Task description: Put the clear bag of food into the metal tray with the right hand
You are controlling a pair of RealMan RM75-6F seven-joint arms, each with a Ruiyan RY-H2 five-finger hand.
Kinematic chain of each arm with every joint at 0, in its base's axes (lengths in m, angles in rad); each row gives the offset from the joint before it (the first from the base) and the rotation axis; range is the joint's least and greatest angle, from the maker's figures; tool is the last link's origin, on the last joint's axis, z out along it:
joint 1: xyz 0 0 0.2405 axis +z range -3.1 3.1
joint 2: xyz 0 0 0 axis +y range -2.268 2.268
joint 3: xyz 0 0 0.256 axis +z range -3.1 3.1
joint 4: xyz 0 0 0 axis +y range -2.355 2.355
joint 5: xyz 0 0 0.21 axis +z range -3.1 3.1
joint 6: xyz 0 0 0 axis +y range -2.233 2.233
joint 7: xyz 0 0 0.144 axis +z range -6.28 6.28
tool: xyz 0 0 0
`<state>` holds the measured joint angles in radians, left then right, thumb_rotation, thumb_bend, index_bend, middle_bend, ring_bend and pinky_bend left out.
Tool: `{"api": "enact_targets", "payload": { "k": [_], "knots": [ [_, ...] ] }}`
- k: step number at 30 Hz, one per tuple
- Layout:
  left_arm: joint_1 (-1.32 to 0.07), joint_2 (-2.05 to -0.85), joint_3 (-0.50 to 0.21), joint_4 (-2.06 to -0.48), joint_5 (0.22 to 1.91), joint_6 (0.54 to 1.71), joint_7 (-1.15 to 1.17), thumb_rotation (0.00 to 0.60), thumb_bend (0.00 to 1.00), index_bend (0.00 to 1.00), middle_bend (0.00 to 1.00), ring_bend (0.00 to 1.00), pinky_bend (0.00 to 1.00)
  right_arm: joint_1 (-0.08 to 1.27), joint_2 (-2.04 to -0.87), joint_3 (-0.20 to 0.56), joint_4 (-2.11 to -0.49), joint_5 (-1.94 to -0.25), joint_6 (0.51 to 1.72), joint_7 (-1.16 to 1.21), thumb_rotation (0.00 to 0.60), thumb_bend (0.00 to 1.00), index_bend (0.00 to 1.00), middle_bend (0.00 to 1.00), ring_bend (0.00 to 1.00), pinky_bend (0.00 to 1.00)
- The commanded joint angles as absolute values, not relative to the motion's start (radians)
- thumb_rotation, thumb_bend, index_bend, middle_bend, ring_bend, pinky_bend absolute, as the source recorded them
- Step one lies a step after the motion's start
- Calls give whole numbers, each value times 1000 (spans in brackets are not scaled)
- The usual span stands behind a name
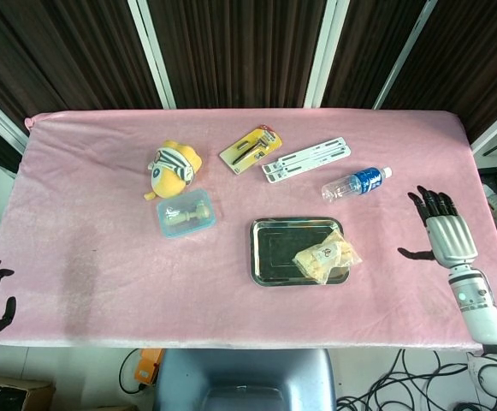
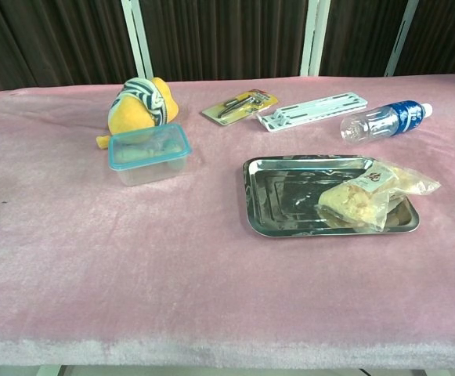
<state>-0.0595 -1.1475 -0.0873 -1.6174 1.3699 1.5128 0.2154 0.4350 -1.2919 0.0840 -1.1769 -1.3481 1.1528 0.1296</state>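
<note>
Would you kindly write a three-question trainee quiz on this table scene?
1. True or false: the bag lies wholly inside the tray.
2. The right hand is: A) holding the bag, B) open, clear of the tray, C) resting on the bottle.
3. Fill in: the plush toy sits just behind the lidded ____.

Key: 1 false, one corner overhangs the tray's right rim; 2 B; 3 box.
</note>
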Motion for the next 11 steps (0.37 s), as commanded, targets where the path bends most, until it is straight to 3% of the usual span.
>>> {"api": "enact_targets", "payload": {
  "k": [1,11],
  "knots": [
    [-61,-1148,-87,-1616,1372,1512,214,600,437,320,191,128,338,419,-1286,77,-1194,-1380,1170,166,600,132,0,0,0,142],
    [-63,-1147,-87,-1615,1373,1508,211,600,436,320,191,128,338,366,-1224,54,-1333,-1394,1205,116,600,132,0,0,0,166]
  ]
}}
